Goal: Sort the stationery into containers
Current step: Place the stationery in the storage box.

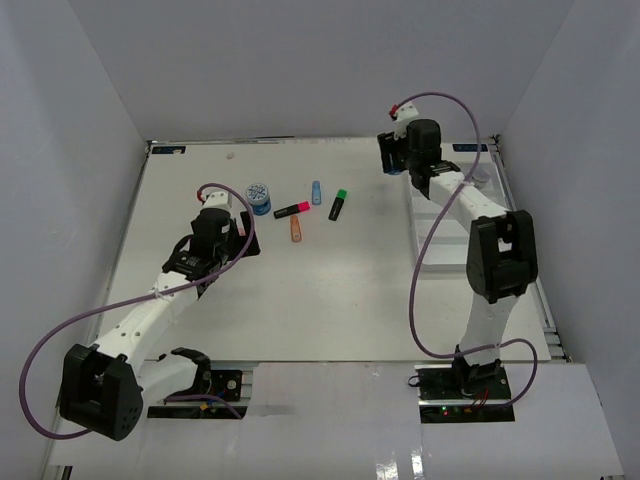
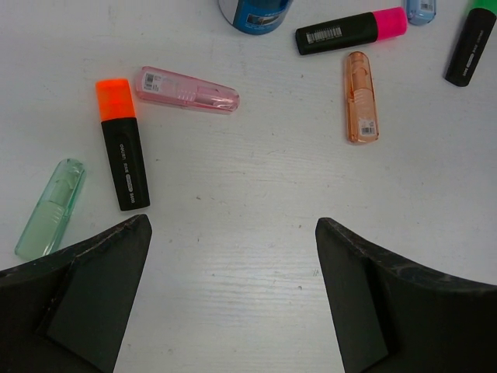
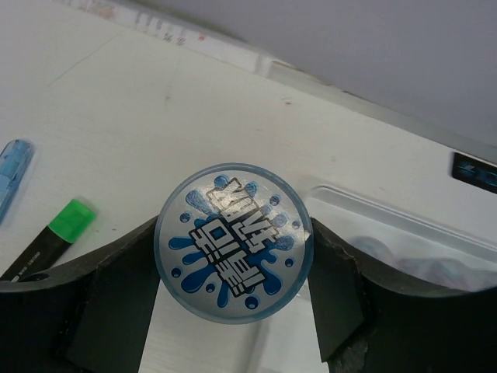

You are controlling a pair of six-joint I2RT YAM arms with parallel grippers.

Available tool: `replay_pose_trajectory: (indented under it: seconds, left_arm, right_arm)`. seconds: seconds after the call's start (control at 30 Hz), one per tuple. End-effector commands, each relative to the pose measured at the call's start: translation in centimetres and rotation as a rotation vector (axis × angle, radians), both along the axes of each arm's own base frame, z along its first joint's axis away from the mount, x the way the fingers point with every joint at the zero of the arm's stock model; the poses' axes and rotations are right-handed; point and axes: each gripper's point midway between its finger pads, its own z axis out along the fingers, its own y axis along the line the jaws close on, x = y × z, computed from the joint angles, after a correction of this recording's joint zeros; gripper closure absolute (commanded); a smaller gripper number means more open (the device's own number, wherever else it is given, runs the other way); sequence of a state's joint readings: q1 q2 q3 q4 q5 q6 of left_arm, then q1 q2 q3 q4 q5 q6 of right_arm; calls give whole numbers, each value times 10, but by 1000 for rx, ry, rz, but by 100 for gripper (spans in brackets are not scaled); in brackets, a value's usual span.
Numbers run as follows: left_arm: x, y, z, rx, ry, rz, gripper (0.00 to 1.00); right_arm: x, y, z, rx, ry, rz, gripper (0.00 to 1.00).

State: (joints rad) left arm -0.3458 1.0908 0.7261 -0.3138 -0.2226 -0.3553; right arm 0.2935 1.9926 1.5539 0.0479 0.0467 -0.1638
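Observation:
My right gripper is shut on a round blue-patterned jar, held above the table by the far corner of the white tray. My left gripper is open over bare table with nothing between its fingers. Ahead of it lie a black highlighter with an orange cap, a pastel pink one, a pale green one, a pastel orange one and a black one with a pink cap. A second blue jar stands beside the left arm.
A pastel blue highlighter and a black one with a green cap lie mid-table. The tray runs along the right side, partly under the right arm. White walls enclose the table on three sides.

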Motion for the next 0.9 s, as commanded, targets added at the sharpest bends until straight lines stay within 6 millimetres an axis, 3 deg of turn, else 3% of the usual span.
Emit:
replay_pose_trajectory:
  seconds: [0.0, 0.07, 0.1, 0.2, 0.3, 0.5, 0.87]
  left_arm:
    - [1, -2, 21, -27, -58, -11, 2]
    - [1, -1, 23, -29, -64, -8, 2]
    - [0, 0, 24, -27, -69, -8, 2]
    - [0, 1, 29, -29, -85, 0, 2]
    - [-1, 2, 31, -31, -94, 2, 2]
    - [-2, -1, 31, -42, -93, -10, 2]
    - [-1, -2, 22, -35, -66, -13, 2]
  right_arm:
    - [-9, -55, 76, 30, -190, -175, 65]
    - [-19, -88, 80, 32, -198, -253, 65]
    - [-25, -115, 64, 30, -164, -321, 65]
    - [-38, -155, 55, 56, -149, -429, 65]
    - [-46, -210, 39, 84, -122, -545, 64]
    - [-44, -249, 14, 117, -106, -635, 64]
    - [-36, -276, -17, 92, -94, -698, 64]
